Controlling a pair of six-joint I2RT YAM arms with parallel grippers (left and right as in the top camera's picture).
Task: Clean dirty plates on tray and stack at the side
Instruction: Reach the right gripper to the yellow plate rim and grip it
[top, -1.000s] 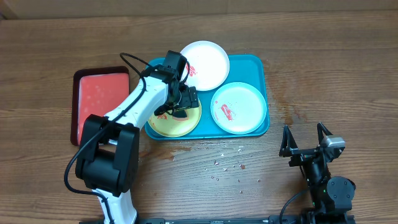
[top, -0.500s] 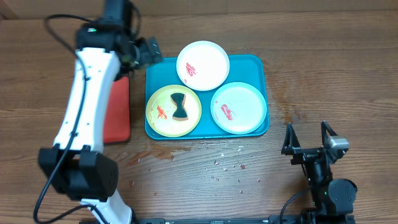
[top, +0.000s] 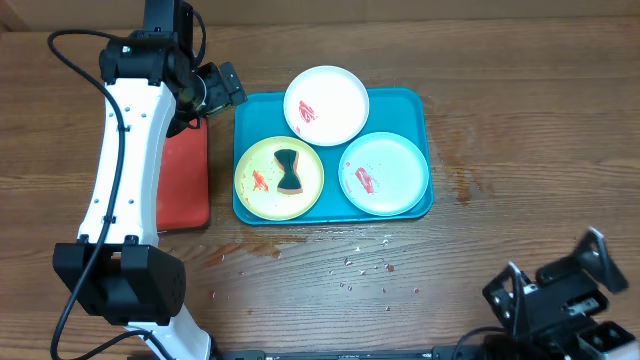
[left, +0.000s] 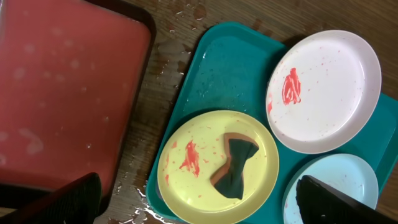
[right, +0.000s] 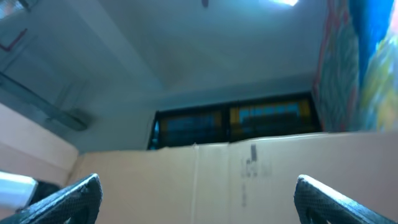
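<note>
Far left, your left gripper (top: 212, 87) hangs above the far end of the red tray (top: 185, 185), jaws spread wide and empty. On the teal tray (top: 408, 100), the yellow-green plate (top: 258, 185) carries a dark sponge (top: 289, 171). The white plate (top: 335, 105) and pale teal plate (top: 395, 175) lie beside it, all smeared red. Lower right, your right gripper (top: 552, 272) points upward, spread wide, holding nothing.

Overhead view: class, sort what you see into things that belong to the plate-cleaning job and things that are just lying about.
Belong to the job: white plate, yellow plate, teal plate, blue tray, red tray, and probably the sponge on the yellow plate.
Lying about: scattered water drops.
</note>
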